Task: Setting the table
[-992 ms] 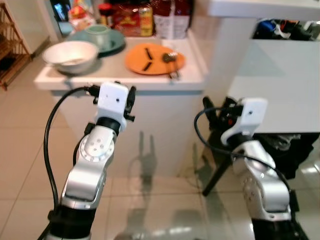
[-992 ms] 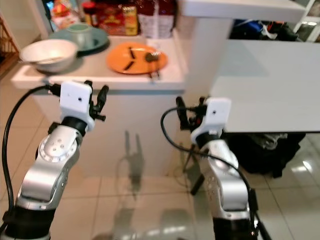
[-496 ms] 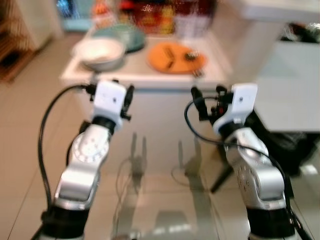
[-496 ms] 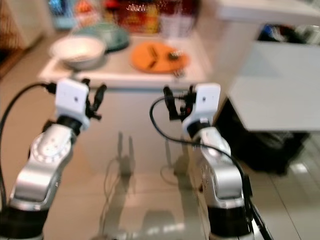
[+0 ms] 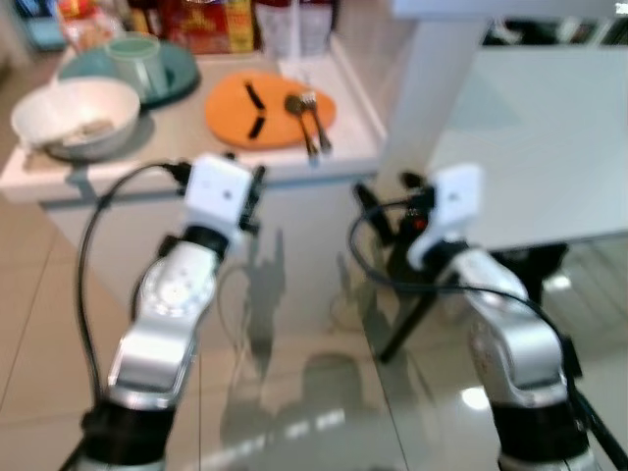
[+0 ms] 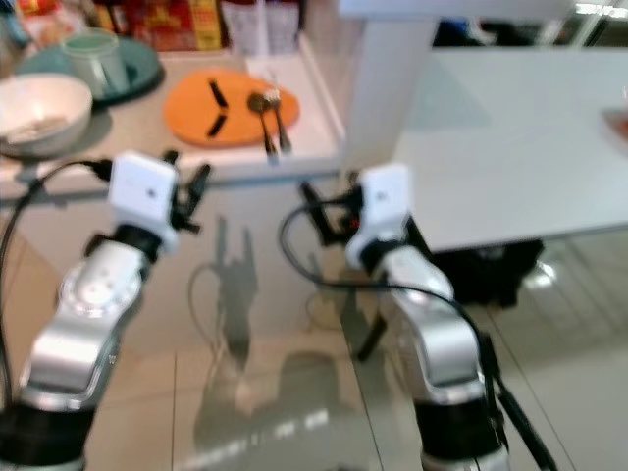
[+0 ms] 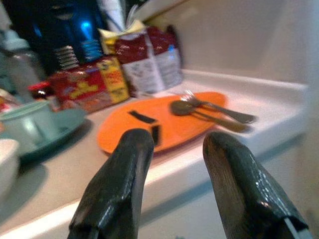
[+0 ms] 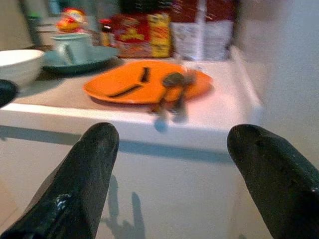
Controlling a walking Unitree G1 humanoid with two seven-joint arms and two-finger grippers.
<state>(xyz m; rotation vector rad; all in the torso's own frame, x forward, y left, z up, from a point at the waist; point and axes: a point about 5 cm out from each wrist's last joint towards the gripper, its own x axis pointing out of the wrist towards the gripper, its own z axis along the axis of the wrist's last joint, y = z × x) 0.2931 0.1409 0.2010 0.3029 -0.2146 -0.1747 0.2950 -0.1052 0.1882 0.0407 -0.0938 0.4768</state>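
An orange plate (image 5: 267,108) lies on the white counter (image 5: 196,157) ahead. A spoon and a fork (image 5: 306,110) rest on its right side, and two short black pieces lie on its middle. My left gripper (image 5: 250,177) hangs in front of the counter's edge, below the plate. It is open with nothing between its fingers (image 7: 124,174). My right gripper (image 5: 385,188) is level with it, off the counter's right corner. It is open too, and its fingers (image 8: 84,169) stand wide apart. Both wrist views look across the counter at the plate (image 8: 144,82).
A white bowl (image 5: 74,116) sits at the counter's left. Behind it is a teal plate with a mug (image 5: 137,61). Food packets (image 7: 144,57) line the back. A white table (image 5: 530,137) stands to the right with dark clutter under it. The tiled floor (image 5: 294,392) lies below.
The whole picture has shifted as the camera moved. The counter now shows further left and from higher up, and more of the white table is in sight. Both grippers stay open.
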